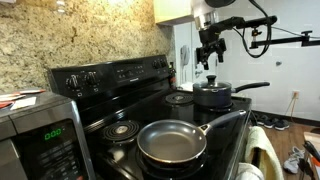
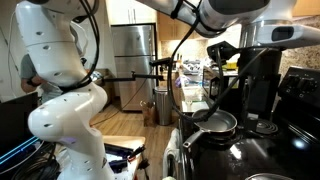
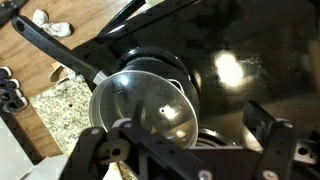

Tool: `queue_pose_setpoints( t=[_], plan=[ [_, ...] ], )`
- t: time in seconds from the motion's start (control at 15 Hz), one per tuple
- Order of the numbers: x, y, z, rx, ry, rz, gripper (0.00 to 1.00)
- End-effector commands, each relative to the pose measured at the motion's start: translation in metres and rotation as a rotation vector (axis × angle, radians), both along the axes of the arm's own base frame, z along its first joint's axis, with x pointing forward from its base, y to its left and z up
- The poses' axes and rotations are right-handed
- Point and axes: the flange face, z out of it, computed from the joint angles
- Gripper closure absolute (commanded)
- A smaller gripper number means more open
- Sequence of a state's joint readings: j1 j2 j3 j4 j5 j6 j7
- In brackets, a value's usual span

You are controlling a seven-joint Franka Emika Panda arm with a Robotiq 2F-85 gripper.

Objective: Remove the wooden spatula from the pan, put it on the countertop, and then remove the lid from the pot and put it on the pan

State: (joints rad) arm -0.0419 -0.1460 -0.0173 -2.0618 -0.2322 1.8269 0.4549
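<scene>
The pan [image 1: 172, 143] sits on the near front burner, its greyish inside bare. The wooden spatula is out of view. Farther along the stove stands the black pot [image 1: 213, 97] with the lid [image 1: 212, 85] on it. My gripper [image 1: 208, 52] hangs open a short way above the lid, touching nothing. In the wrist view the glassy lid [image 3: 140, 105] shows just above my gripper [image 3: 188, 118]. The pot's long handle [image 3: 50, 48] runs up-left, and my fingers [image 3: 110, 145] stand wide apart. In an exterior view my gripper [image 2: 222, 60] is above the stove.
A microwave [image 1: 40, 135] stands on the counter beside the stove. The control panel [image 1: 110, 72] and granite backsplash [image 1: 90, 30] rise behind the burners. A pale towel [image 1: 262, 150] hangs at the stove front. Granite countertop [image 3: 60, 110] borders the pot. The white robot body [image 2: 65, 90] stands near the stove.
</scene>
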Motion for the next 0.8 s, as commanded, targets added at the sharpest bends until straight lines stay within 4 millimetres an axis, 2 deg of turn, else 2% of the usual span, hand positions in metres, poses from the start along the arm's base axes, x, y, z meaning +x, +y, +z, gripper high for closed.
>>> queue_pose_setpoints(
  t=[0.0,0.13,0.27,0.47,0.73],
  plan=[
    [-0.001,0.005,0.001,-0.004,-0.002,0.006,0.00],
    [0.007,0.000,-0.001,0.025,0.006,-0.026,0.00],
    [0.012,-0.021,-0.004,0.085,0.027,-0.074,0.00],
    [0.019,-0.067,-0.010,0.244,0.035,-0.146,0.00],
    [0.031,-0.128,-0.014,0.290,0.037,-0.256,0.00]
  ],
)
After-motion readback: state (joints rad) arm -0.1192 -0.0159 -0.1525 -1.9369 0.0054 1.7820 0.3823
